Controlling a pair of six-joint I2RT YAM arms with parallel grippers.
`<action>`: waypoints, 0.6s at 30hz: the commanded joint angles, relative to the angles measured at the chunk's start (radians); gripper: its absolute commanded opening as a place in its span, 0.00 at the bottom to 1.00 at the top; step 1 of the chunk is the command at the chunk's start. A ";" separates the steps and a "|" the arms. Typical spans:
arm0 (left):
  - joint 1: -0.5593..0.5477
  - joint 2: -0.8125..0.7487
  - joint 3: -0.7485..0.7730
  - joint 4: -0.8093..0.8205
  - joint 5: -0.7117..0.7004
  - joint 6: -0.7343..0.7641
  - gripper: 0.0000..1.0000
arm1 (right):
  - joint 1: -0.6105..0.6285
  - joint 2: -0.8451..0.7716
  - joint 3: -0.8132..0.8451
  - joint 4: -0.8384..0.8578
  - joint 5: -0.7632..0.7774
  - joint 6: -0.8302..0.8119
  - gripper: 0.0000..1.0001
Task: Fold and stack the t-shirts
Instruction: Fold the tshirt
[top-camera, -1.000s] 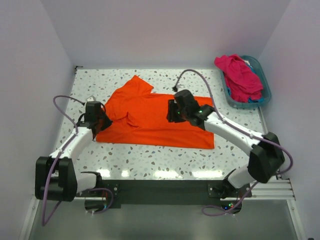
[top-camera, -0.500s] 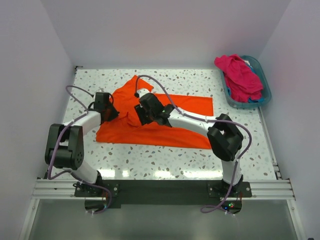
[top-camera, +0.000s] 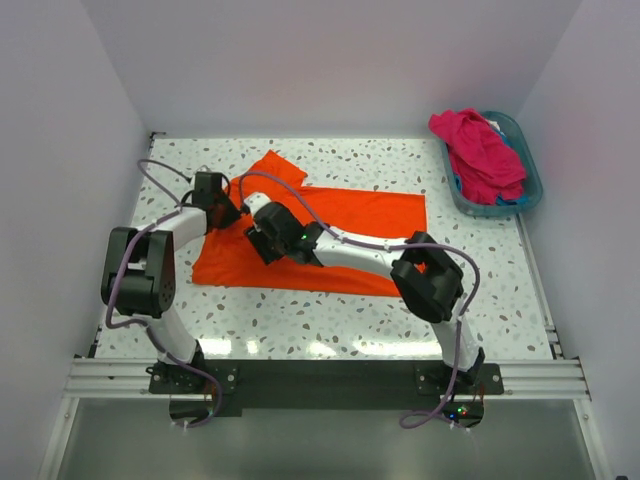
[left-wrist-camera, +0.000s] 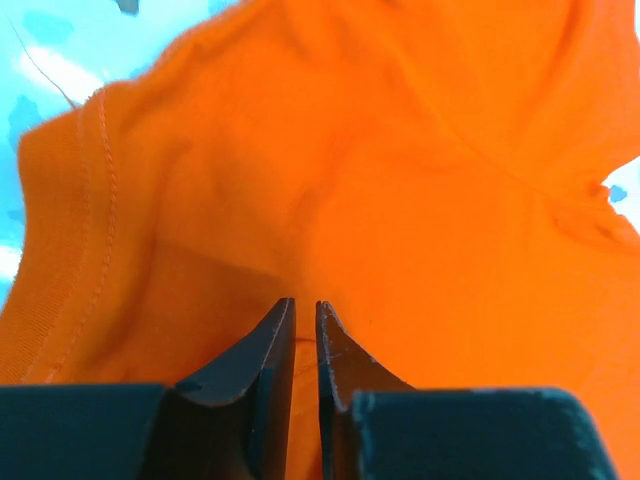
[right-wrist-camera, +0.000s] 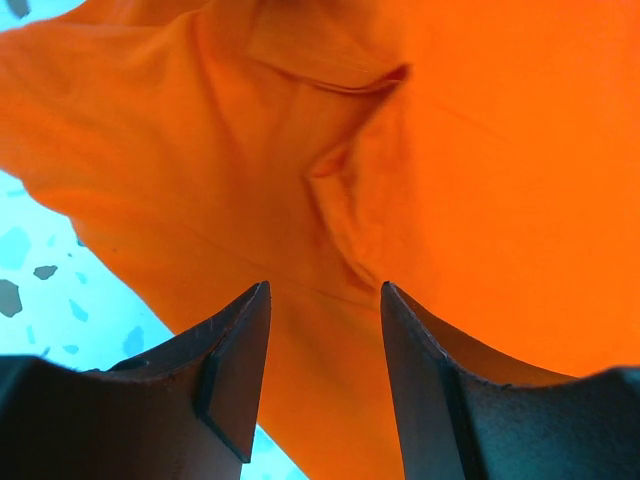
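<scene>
Speckled white counter (top-camera: 300, 310) is seen between pale walls, with the orange t-shirt (top-camera: 350, 215) spread at its middle, its left part masked by both arms. The right pincer (right-wrist-camera: 323, 290) is held half open above creased cloth, gripping nothing; the left pincer (left-wrist-camera: 305, 302) is parted by a mere slit beside a stitched hem. Farther right, a magenta t-shirt (top-camera: 480, 150) is heaped in a teal basket (top-camera: 533, 185), blue fabric (top-camera: 512, 200) barely glimpsed beneath.
</scene>
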 joint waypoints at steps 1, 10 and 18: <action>0.036 -0.066 0.047 0.040 0.005 -0.014 0.20 | 0.046 0.052 0.083 0.045 0.103 -0.080 0.52; 0.089 -0.204 -0.013 0.003 -0.002 -0.024 0.28 | 0.074 0.208 0.220 0.024 0.269 -0.128 0.52; 0.089 -0.296 -0.120 0.009 0.028 -0.024 0.28 | 0.074 0.285 0.307 0.001 0.367 -0.129 0.47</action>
